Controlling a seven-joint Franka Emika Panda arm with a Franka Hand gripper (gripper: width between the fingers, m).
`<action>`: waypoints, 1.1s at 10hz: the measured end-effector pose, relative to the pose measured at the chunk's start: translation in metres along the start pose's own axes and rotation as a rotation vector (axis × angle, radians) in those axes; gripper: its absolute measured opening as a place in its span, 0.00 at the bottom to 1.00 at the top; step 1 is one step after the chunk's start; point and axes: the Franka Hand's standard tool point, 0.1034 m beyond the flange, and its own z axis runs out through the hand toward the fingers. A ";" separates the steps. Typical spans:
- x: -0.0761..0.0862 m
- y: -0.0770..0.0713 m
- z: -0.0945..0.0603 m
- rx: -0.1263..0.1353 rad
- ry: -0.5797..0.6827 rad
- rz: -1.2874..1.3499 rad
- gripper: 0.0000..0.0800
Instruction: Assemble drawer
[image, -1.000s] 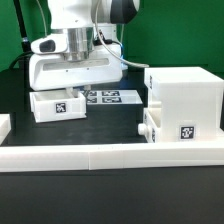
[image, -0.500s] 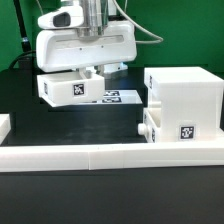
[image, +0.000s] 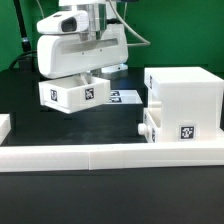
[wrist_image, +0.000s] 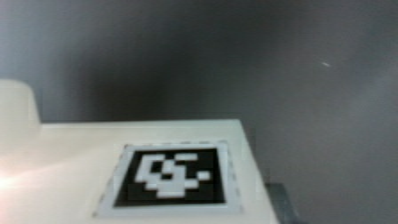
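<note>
My gripper (image: 82, 72) is shut on a small white box tray (image: 72, 93) and holds it level in the air above the black table, at the exterior view's left. The tray's black-and-white tags face the camera. In the wrist view the tray's white face with a tag (wrist_image: 175, 172) fills the lower part; my fingers do not show there. The large cubic casing (image: 185, 92) stands at the exterior view's right. A second knobbed tray (image: 165, 128) sits in its lower left side, with a tag beside its knob (image: 143, 127).
The marker board (image: 125, 97) lies flat on the table between the held tray and the casing. A long low white border wall (image: 110, 153) runs across the front. A small white part (image: 4, 124) shows at the exterior view's left edge.
The box tray was on the table under my gripper; it has been lifted off the table and has since turned while staying level. The casing has not moved.
</note>
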 end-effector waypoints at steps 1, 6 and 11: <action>0.009 0.008 -0.003 -0.006 -0.007 -0.095 0.05; 0.008 0.011 -0.001 -0.003 -0.025 -0.453 0.05; 0.028 0.031 -0.007 0.005 -0.047 -0.648 0.05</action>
